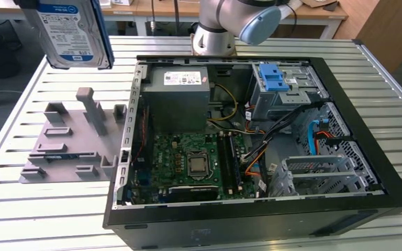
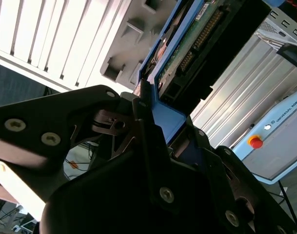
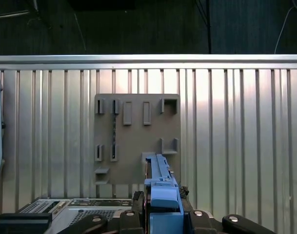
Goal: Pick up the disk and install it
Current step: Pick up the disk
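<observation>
Pincer (image 3: 162, 199) clamps the lifted disk (image 1: 71, 31)

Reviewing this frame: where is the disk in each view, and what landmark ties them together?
Exterior view: the disk hangs label-out at the exterior view's upper left, above the grey fixture plate.
First wrist view: the disk edge-on, overlapping the plate.
Second wrist view: the disk circuit-board side, clamped in the gripper, plate beyond.
Shared landmark: the grey fixture plate.

Our arm (image 1: 237, 23) is raised high. Our gripper (image 3: 160, 197) points downward, its jaws clamped on the disk (image 1: 74, 31).
</observation>
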### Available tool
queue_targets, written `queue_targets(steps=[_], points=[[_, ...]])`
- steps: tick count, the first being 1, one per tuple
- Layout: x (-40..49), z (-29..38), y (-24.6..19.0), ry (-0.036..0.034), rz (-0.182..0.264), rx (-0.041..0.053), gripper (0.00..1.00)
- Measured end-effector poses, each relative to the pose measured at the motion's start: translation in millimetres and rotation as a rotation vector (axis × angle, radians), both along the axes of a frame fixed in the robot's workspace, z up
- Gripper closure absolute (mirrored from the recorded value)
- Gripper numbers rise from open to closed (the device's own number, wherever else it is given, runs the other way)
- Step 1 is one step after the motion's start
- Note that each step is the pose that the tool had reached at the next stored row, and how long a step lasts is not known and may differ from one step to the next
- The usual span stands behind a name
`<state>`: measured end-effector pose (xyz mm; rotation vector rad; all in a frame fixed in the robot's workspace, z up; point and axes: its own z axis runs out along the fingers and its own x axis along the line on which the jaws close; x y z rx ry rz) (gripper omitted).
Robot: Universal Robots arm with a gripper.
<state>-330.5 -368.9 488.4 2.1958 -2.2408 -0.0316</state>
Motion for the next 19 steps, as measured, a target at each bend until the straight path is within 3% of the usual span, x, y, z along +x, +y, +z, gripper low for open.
queue_targets(steps=[7, 16, 19], points=[[2.7, 5.9, -1.7, 0.0026, 0.0, 0.0, 0.64], [14.8, 6.2, -9.7, 0.0053, 0.0, 0.0, 0.64], [16.3, 6.1, -10.3, 0.0056, 0.0, 0.0001, 0.64]])
